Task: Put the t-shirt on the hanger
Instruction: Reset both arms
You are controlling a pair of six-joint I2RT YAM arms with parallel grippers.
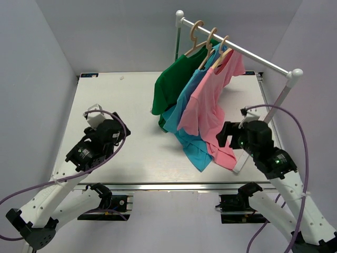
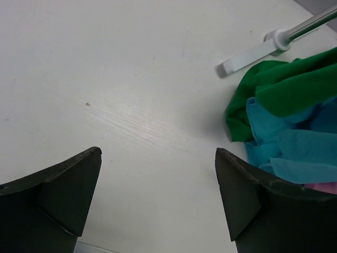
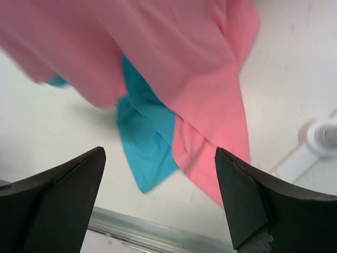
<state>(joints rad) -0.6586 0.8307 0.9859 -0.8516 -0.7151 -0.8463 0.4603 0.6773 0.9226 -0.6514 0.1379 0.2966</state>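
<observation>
Top external view has the pink t-shirt [image 1: 213, 105] draped on its wooden hanger [image 1: 223, 51], which hooks over the rail [image 1: 263, 59] at the right end of the row, beside the blue shirt [image 1: 192, 145] and the green shirt [image 1: 171, 84]. Its lower hem trails down onto the table [image 1: 126, 100].

The right gripper [image 3: 159, 153] hovers just beside that hem with its fingers spread wide and nothing between them. The left gripper [image 2: 158, 153] is equally wide open and empty, over bare tabletop well apart from the clothes.

The task looks close to done, so the main danger is undoing it. If the right arm moves with its open fingers this near the loose cloth, a fingertip could snag the hem and pull the shirt off one shoulder of the hanger. A harder tug might swing the hook off the rail, or drag the blue shirt along too.
</observation>
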